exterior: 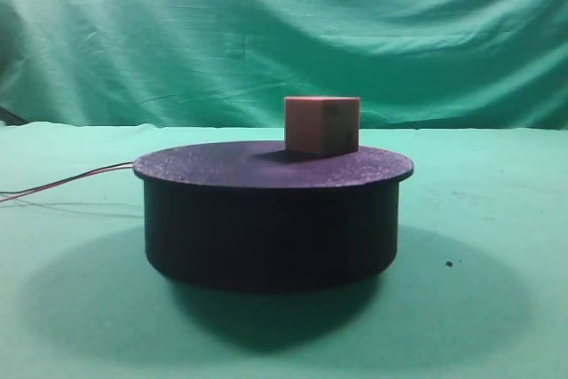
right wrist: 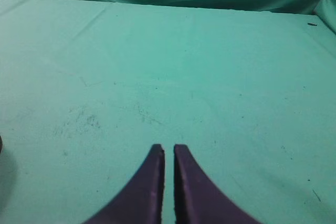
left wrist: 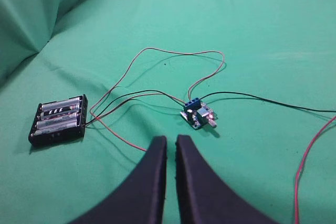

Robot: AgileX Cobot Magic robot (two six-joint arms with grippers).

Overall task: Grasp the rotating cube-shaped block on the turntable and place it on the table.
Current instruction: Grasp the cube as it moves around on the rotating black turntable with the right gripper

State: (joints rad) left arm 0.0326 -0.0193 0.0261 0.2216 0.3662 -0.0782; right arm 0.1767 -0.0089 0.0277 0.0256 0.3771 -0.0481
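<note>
The cube-shaped block (exterior: 322, 124) sits on the turntable (exterior: 271, 215), flat on the speckled round top, right of the disc's centre and toward the far edge in the exterior high view. Its visible faces are salmon, with a dark smudge on the right-hand face. Nothing touches it. The turntable stands on the green-clothed counter (exterior: 497, 255) and casts a broad shadow around its base. Thin red wires (exterior: 67, 183) trail from its left side across the cloth to the frame edge.

Neither of my hands appears in the exterior high view. My left hand (left wrist: 171, 141) shows in the left wrist view with its two dark fingers (left wrist: 152, 182) drawn together, only a narrow slit between them, gripping nothing. It hangs above bare cloth. Ahead of it lie a black battery holder (left wrist: 58, 120) loaded with cells, and a small blue circuit board (left wrist: 199, 114) with a lit red indicator; red and black leads (left wrist: 157, 56) loop between the two and run off to the right.

My right hand (right wrist: 168, 149) shows in the right wrist view, its fingers likewise together and holding nothing, above cloth marked with faint dark scuffs (right wrist: 79, 121).
</note>
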